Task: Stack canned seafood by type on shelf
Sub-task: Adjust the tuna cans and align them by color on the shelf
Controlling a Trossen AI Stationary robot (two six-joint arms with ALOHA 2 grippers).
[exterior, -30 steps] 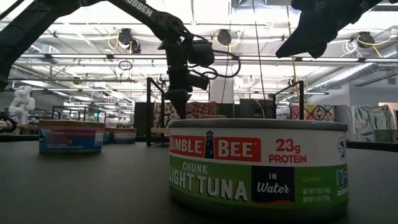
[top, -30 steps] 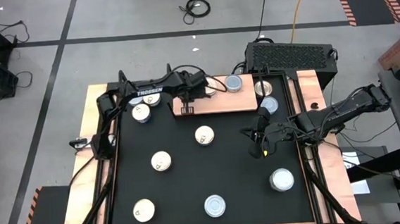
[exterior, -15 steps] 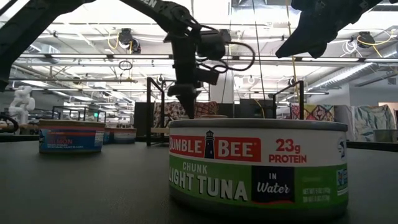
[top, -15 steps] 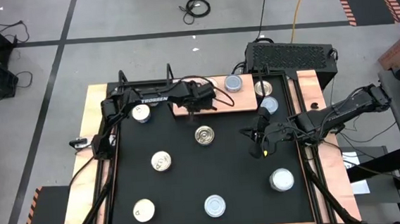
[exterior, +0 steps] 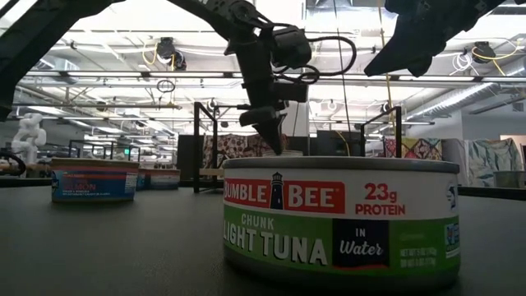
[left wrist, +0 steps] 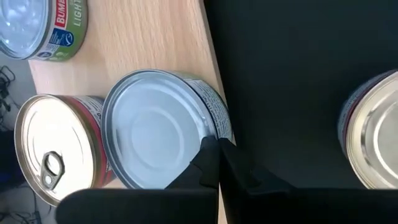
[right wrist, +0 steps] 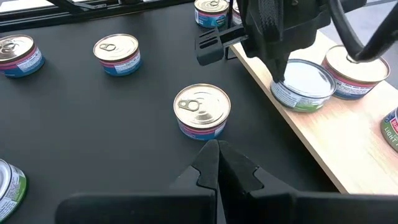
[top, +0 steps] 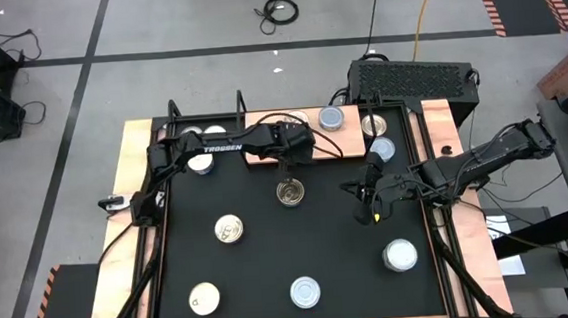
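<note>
The shelf (top: 345, 145) is a light wooden board at the table's far edge. My left gripper (left wrist: 217, 152) is shut and points steeply down at the near rim of a silver-topped tin (right wrist: 305, 84) that stands on the shelf's near edge. A pull-tab tin (left wrist: 56, 149) stands beside that tin and a tuna tin (left wrist: 34, 25) farther along. A goldish tin (top: 289, 192) stands on the black tabletop just in front of the left gripper. My right gripper (right wrist: 217, 152) hangs shut over the table's right part (top: 352, 187), holding nothing. My left gripper's shut fingertips (right wrist: 280, 76) stand at the near rim (left wrist: 208, 124) of the silver-topped tin, coming slantwise from above. I cannot tell whether they touch it. The tin stands flat on the shelf.
Several more tins stand about the black tabletop (top: 229, 228) (top: 204, 300) (top: 305, 293) (top: 400, 255), and others at the far right (top: 331, 119) (top: 374, 125). A tuna tin (exterior: 341, 218) fills the low view's front. A black ribbed box (top: 413, 75) stands behind the far right corner.
My left gripper has moved toward the table's right edge along the shelf's near edge. It has tipped from pointing straight down to slanting, and has stayed shut. My right arm has kept still.
</note>
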